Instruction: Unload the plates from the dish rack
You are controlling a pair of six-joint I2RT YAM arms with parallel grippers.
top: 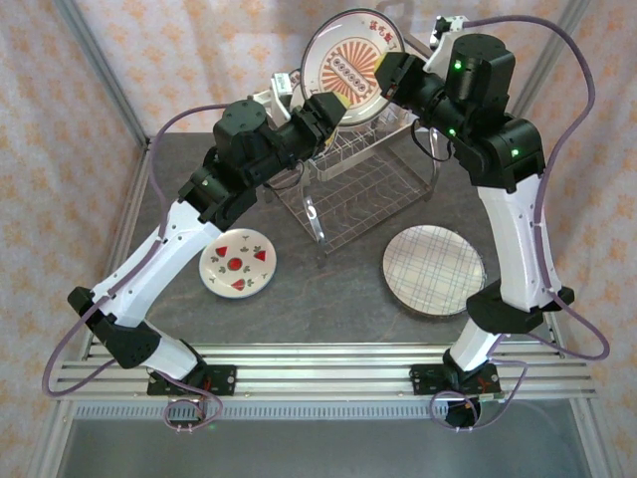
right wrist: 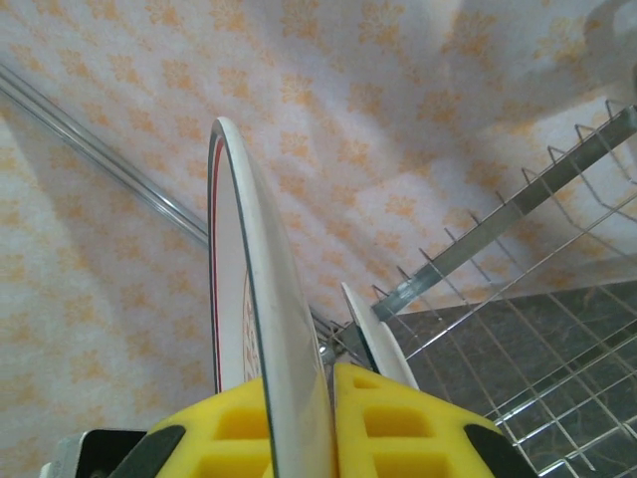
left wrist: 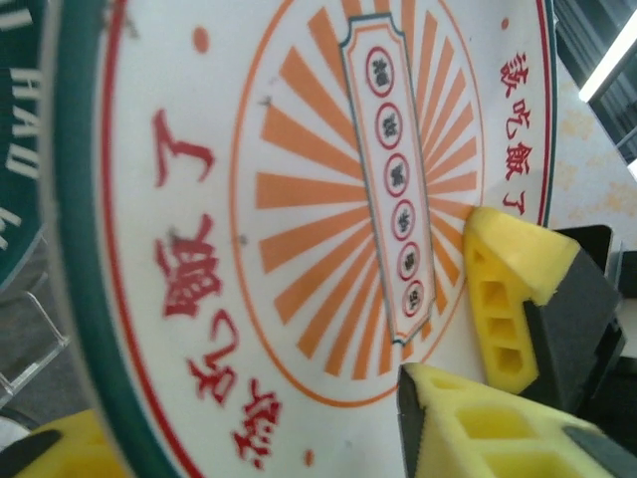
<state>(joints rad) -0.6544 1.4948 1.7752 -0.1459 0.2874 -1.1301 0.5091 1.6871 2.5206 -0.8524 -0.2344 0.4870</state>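
A large white plate (top: pixel 350 62) with an orange sunburst and red lettering is held upright above the dish rack (top: pixel 353 194). My right gripper (top: pixel 390 80) is shut on its right rim; the rim (right wrist: pixel 269 299) stands edge-on between the yellow pads (right wrist: pixel 408 418). My left gripper (top: pixel 326 112) is at the plate's lower left edge. Its fingers (left wrist: pixel 468 428) stand wide apart on either side of the plate's green rim (left wrist: pixel 100 329), so it is open. A small white plate (right wrist: pixel 378 339) with a dark lettered rim (left wrist: pixel 15 129) stands in the rack.
On the table lie a small fruit-print plate (top: pixel 237 267) at front left and a plaid-lined plate (top: pixel 434 269) at front right. Rack tines (right wrist: pixel 518 209) rise just beside the right gripper. A patterned curtain wall stands close behind the rack.
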